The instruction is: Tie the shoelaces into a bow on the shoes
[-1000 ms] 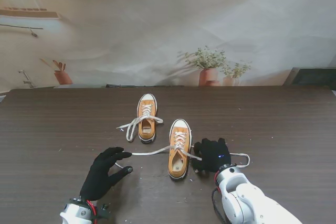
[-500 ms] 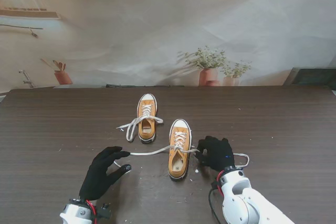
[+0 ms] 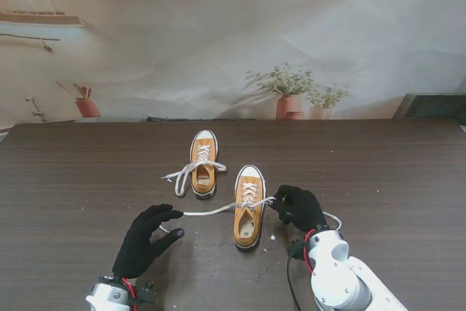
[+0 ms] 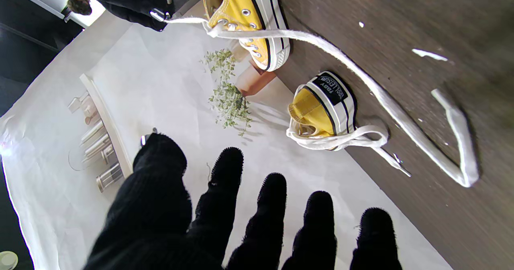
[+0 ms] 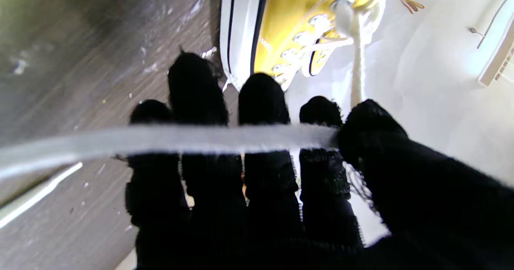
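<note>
Two orange shoes stand on the dark table point(image 3: 378, 172): the far shoe point(image 3: 204, 164) with its laces loose to its left, the near shoe point(image 3: 247, 215) closer to me and to the right. The right hand point(image 3: 298, 207), just right of the near shoe, grasps the right lace point(image 5: 225, 137), which crosses its fingers point(image 5: 261, 101) under the thumb, the tail trailing behind. The left hand point(image 3: 143, 238) holds nothing, fingers spread, index tip above the left lace point(image 3: 211, 211) stretched from the near shoe
</note>
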Robot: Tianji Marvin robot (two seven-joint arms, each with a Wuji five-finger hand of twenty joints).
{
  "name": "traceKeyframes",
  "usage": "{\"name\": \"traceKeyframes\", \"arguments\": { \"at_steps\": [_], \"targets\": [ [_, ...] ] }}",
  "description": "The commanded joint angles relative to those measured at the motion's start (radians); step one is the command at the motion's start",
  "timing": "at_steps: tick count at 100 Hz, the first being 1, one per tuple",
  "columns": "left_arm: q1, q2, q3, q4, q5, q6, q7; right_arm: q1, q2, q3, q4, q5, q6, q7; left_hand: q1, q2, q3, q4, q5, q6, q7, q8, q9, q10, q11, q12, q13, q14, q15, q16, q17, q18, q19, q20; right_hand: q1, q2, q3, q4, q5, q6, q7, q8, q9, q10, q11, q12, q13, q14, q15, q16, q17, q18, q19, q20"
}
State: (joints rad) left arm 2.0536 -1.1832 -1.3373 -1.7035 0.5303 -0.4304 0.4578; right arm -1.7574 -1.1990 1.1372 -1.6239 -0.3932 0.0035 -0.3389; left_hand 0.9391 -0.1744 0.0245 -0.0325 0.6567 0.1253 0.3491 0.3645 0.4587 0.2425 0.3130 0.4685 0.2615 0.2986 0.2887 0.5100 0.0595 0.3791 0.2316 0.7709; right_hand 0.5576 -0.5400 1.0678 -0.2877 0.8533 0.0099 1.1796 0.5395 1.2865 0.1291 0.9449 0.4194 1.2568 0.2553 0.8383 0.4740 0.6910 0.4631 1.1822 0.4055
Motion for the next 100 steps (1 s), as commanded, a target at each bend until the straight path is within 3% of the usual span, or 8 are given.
{"name": "traceKeyframes", "arguments": {
  "at_steps": [1,11,20,29,39,68,82,100],
  "targets": [
    [-0.01,-0.001,0.005,-0.011,0.005,0.017,-0.018,-0.013,0.008,0.006,-0.015,-0.013,-0.002,0.024,0.006,0.031,-0.029,0.015,0.004,-0.002,-0.015,0.001,0.025,0.0,0.012,-0.014,0.037,0.002,0.007,-0.016,0.018,-0.006,-0.017,-0.012,0.036,0.021,-0.039,0.005,-0.023,-0.022,0.036,0.009,0.014,-0.028,0.138,0.082,0.047,-0.036,0.194,0.048,0.106,0.073,0.113,0.022],
    [-0.018,0.007,0.007,-0.053,0.034,0.078,-0.036,-0.017,0.012,0.013,-0.006,-0.032,-0.035,0.022,-0.007,0.043,-0.032,0.013,0.007,-0.001,-0.02,-0.004,0.118,0.001,0.04,-0.005,0.159,0.034,0.089,0.018,0.133,0.074,0.06,0.029,0.024,0.027,-0.054,0.006,-0.024,-0.043,0.036,-0.005,0.008,-0.079,0.286,0.204,0.05,-0.086,0.548,0.161,0.385,0.157,0.407,0.159],
    [-0.023,0.022,0.007,-0.118,0.061,0.158,-0.101,-0.025,0.016,0.02,-0.005,-0.042,-0.062,0.022,-0.019,0.057,-0.035,0.014,0.016,0.005,-0.024,-0.008,0.159,0.01,0.05,-0.001,0.193,0.042,0.131,0.031,0.177,0.096,0.092,0.058,0.006,0.01,-0.038,0.003,-0.008,-0.049,0.031,-0.026,0.038,-0.115,0.351,0.301,0.051,-0.147,0.766,0.252,0.465,0.016,0.697,0.391],
    [-0.038,0.038,0.02,-0.184,0.119,0.265,-0.161,-0.04,0.022,0.032,-0.016,-0.058,-0.078,0.036,-0.034,0.066,-0.036,0.017,0.014,0.013,-0.054,-0.023,0.157,0.01,0.045,-0.002,0.185,0.037,0.148,0.025,0.189,0.091,0.097,0.071,-0.01,-0.01,-0.019,-0.001,0.012,-0.052,0.022,-0.043,0.082,-0.154,0.401,0.359,0.053,-0.219,0.896,0.321,0.491,-0.109,0.872,0.464],
    [-0.069,0.053,0.052,-0.245,0.176,0.382,-0.231,-0.055,0.029,0.045,-0.031,-0.067,-0.097,0.056,-0.039,0.062,-0.036,0.019,0.006,0.026,-0.071,-0.032,0.139,0.006,0.038,-0.003,0.166,0.028,0.143,0.016,0.189,0.077,0.095,0.074,-0.013,-0.037,-0.003,-0.002,0.04,-0.044,0.005,-0.062,0.128,-0.17,0.421,0.388,0.053,-0.24,0.948,0.361,0.502,-0.139,0.912,0.538],
    [-0.263,0.094,0.2,-0.303,0.313,0.679,-0.481,-0.079,0.041,0.082,-0.075,0.0,-0.107,0.146,-0.017,-0.023,-0.001,0.059,-0.012,0.039,-0.114,-0.048,0.094,-0.004,0.051,0.006,0.148,-0.002,0.182,0.019,0.148,0.019,0.287,0.144,-0.005,-0.033,-0.008,-0.003,0.041,-0.04,-0.008,-0.065,0.129,-0.161,0.418,0.4,0.053,-0.228,0.947,0.371,0.502,-0.136,0.912,0.557],
    [-0.38,0.116,0.281,-0.279,0.404,0.764,-0.62,-0.087,0.046,0.086,-0.089,0.024,-0.1,0.181,-0.027,-0.121,0.08,0.059,-0.032,0.012,-0.1,-0.042,0.059,-0.033,0.056,0.01,0.133,-0.033,0.188,0.019,0.02,-0.034,0.705,-0.105,-0.001,-0.025,-0.017,-0.001,0.04,-0.039,-0.013,-0.065,0.129,-0.162,0.42,0.404,0.053,-0.224,0.947,0.373,0.501,-0.128,0.912,0.555],
    [-0.499,0.127,0.383,-0.197,0.466,0.797,-0.687,-0.092,0.047,0.089,-0.092,0.029,-0.105,0.188,-0.036,-0.229,0.224,0.041,-0.012,-0.018,-0.05,-0.031,0.047,-0.043,0.065,0.021,0.123,-0.048,0.192,0.027,0.013,-0.045,0.772,-0.171,0.004,-0.024,-0.02,0.001,0.04,-0.038,-0.014,-0.062,0.127,-0.161,0.419,0.406,0.053,-0.224,0.945,0.373,0.502,-0.13,0.912,0.554]
  ]
}}
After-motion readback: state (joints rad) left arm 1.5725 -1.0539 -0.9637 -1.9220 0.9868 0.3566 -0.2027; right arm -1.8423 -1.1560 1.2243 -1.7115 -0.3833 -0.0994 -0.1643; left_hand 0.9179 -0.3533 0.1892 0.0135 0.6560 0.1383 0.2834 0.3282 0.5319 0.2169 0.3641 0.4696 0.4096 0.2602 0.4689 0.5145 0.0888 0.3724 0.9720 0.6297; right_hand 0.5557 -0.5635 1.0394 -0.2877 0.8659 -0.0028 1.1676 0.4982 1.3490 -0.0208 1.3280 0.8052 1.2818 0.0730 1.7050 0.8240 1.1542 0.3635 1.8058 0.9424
